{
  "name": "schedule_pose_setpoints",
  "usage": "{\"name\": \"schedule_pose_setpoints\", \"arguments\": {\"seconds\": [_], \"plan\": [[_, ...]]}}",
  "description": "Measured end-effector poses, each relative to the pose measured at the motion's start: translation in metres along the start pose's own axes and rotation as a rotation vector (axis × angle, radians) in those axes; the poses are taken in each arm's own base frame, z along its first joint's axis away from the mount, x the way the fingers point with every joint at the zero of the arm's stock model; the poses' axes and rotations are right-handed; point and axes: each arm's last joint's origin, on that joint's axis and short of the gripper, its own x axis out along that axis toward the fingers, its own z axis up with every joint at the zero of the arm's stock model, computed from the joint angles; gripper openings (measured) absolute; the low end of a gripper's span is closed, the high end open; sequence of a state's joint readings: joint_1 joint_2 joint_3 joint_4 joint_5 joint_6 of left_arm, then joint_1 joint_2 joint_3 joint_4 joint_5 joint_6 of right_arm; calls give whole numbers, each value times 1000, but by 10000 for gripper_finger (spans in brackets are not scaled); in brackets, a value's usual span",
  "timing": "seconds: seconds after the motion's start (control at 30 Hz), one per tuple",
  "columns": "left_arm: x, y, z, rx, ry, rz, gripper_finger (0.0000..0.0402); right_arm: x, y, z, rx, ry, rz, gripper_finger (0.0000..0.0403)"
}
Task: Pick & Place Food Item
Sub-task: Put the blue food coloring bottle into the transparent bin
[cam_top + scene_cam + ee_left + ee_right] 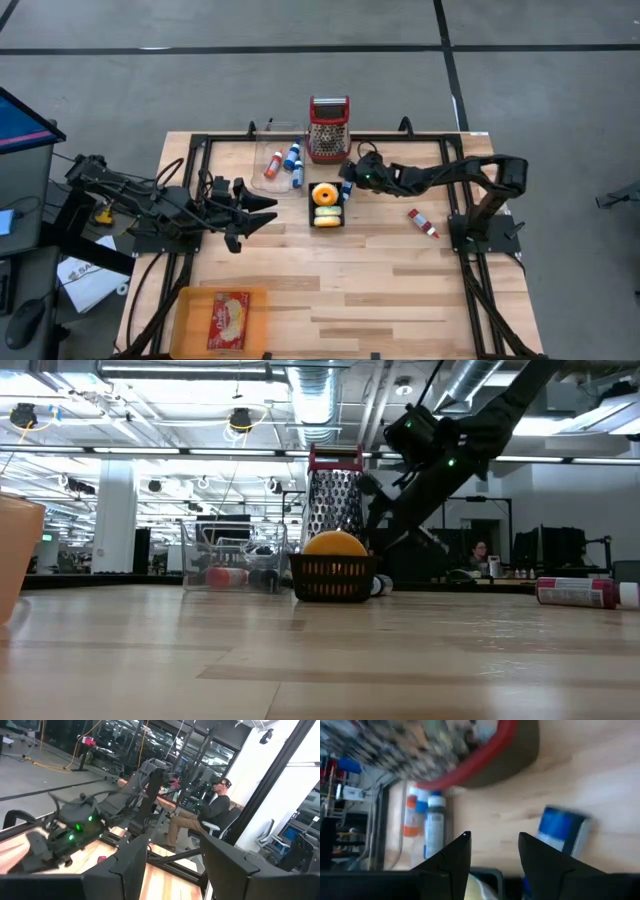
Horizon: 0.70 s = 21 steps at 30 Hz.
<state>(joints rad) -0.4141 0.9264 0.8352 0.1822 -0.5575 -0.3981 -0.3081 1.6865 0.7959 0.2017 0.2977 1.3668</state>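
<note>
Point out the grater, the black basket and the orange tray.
grater (329,131): high view, on its metal face.
black basket (333,578): low view, on its front wall.
orange tray (189,322): high view, bare floor left of the packet.

The wooden table (380,290) carries a black basket (327,217), grater (329,130), clear bin (272,150) and orange tray (190,310).

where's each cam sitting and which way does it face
High: above the table, straight down; both arms, left gripper and right gripper part open by the black basket.
Low: table height, level across; basket, grater, right arm overhead.
Left wrist: past its own fingers to a seated person.
Right wrist: down past its fingers at the grater's red rim.
High and low share basket and grater.
</note>
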Motion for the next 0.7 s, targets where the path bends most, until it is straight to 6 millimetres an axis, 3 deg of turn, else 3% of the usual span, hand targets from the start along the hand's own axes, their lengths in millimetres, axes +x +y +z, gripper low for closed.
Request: {"name": "schedule_pose_setpoints", "arguments": {"seconds": [0.2,0.47,0.7], "plan": [[0,0,0,-3,0,0,182,12,0,-7,5,37,19,157],[0,0,0,-4,0,0,182,11,-8,-9,-28,60,-53,157],[0,0,0,-6,-1,-1,182,3,-8,-22,-78,93,-93,157]]}}
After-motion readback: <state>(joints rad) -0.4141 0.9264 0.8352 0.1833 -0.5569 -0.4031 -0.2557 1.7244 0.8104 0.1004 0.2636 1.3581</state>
